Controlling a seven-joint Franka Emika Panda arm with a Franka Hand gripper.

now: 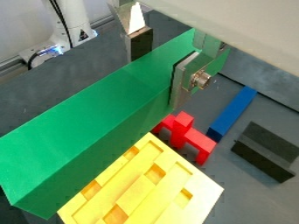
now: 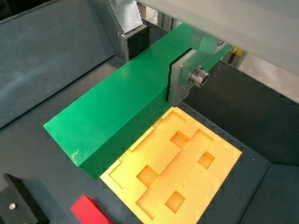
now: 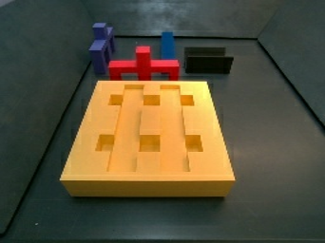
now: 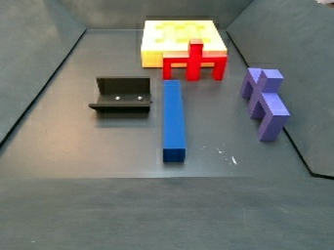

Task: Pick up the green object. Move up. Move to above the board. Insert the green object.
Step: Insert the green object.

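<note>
Gripper [image 1: 163,66]: seen in both wrist views only; absent from both side views, so it is judged to be raised above their field. Two flat silver fingers [image 1: 187,74] are closed against opposite faces of the green object [image 1: 93,131], which is held clamped between them; the jaws are spread only as far as the bar's width

Green object, also seen in a wrist view [image 2: 117,109]: long plain bar, carried lengthwise below the gripper, projecting well beyond the fingers. It is clear of the floor and not seen in either side view

Board [image 2: 176,166]: orange-yellow slab with square holes, lying below the gripper and partly overlapped by the held bar in both wrist views. In a side view [image 3: 150,128] all six holes and the grooves are shown unoccupied

Other pieces below and beside the gripper: red cross-shaped block [image 1: 187,136], just beyond the board's end; blue bar [image 1: 233,112]; black fixture [image 1: 263,149]. A purple block is recorded in both side views, well apart from the board

Progress, as judged: pick-up done; lift done; transfer to above the board appears done or nearly so. Insertion not yet done. Left: alignment of the bar with its seat in the board and lowering; which groove or hole is meant cannot be told
</note>
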